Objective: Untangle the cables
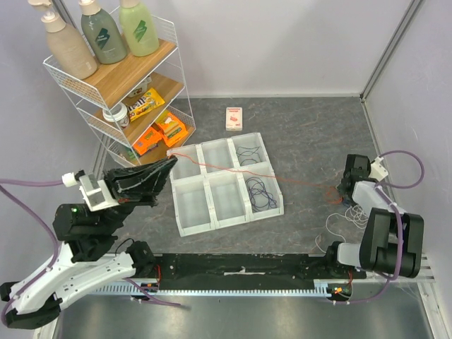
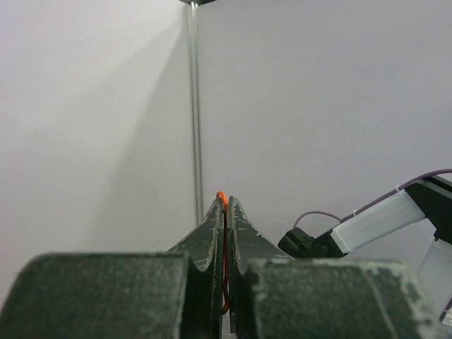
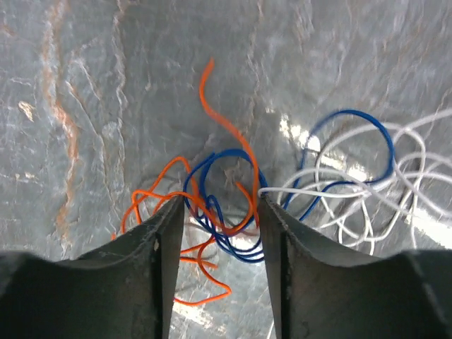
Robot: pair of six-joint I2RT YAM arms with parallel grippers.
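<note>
My left gripper (image 1: 169, 164) is raised at the tray's left edge, shut on one end of an orange cable (image 1: 296, 181). That cable runs taut across the white six-compartment tray (image 1: 212, 228) to a tangle by my right gripper (image 1: 345, 192). The left wrist view shows the orange cable (image 2: 222, 195) pinched between the closed fingers of the left gripper (image 2: 226, 203). My right gripper (image 3: 219, 208) is open, low over the tangle of orange cable (image 3: 212, 99), blue cable (image 3: 233, 244) and white cable (image 3: 353, 191). A black cable (image 1: 247, 153) and a blue-purple cable (image 1: 261, 192) lie in two right-hand compartments.
A wire shelf rack (image 1: 120, 85) with bottles and snack packs stands at the back left, close to my left gripper. A small card box (image 1: 234, 117) lies behind the tray. White cable loops (image 1: 345, 220) lie by the right arm's base. Enclosure walls stand behind and to the right.
</note>
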